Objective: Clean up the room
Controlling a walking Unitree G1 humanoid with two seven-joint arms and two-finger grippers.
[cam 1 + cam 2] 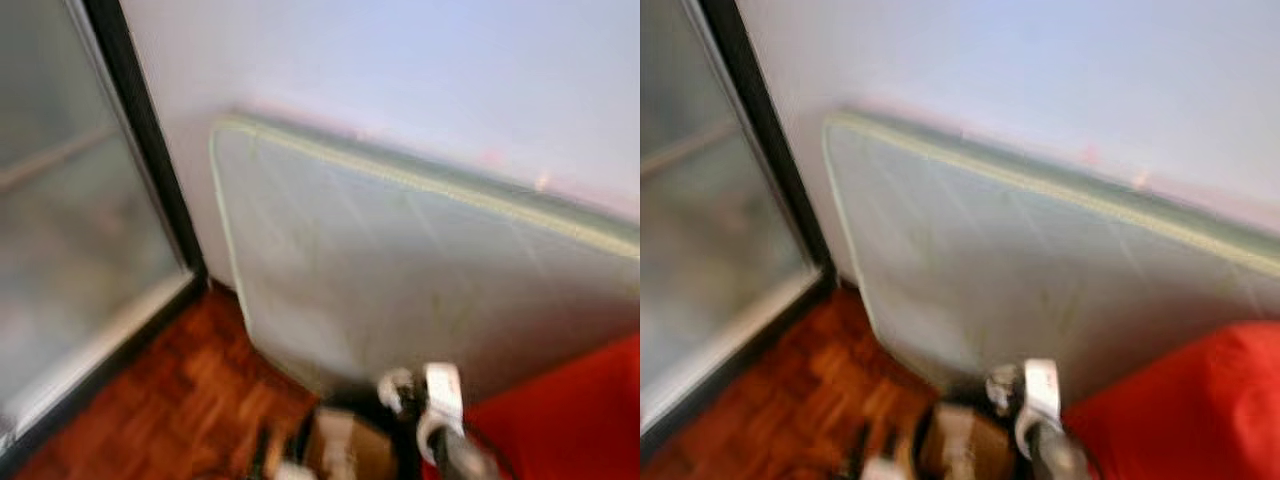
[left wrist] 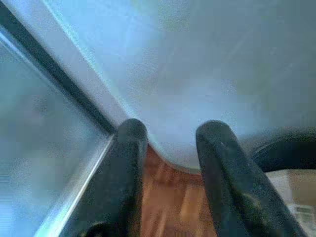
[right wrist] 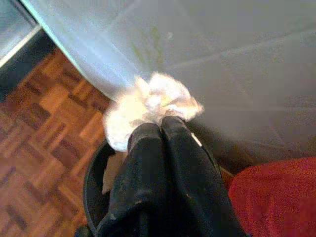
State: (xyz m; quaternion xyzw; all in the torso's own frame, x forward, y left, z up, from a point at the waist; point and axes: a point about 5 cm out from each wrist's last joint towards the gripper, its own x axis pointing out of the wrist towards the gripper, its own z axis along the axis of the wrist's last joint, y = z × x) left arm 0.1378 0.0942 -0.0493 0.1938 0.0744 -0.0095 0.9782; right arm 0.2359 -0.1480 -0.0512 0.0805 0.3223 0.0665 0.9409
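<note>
Nearest the camera, the right tool [image 3: 160, 123] has its two black fingers pressed together on a crumpled white wad of tissue [image 3: 148, 106], which bulges out past the fingertips. The wad hangs directly above the open mouth of a round black bin [image 3: 94, 190] standing on the parquet floor [image 3: 44, 128]; pale scraps lie inside the bin. In the head views, which are blurred, the same tool [image 1: 1035, 395] shows at the bottom edge with the white wad in it, above the bin [image 1: 940, 440]. The left tool [image 2: 170, 143] is raised beside it, its two fingers [image 2: 126, 168] apart with a clear gap between them and nothing held; beyond them are the floor and the lower corner of a pale green mattress [image 1: 400, 270]. The mattress stands on its long edge, leaning against a white wall [image 1: 400, 70], its rounded corner near a black-framed glass door [image 1: 70, 220] on the robot's left. The bin stands at the foot of the mattress. A red cushion-like object [image 1: 1190, 410] lies at the robot's right, just beside the bin and against the mattress.
</note>
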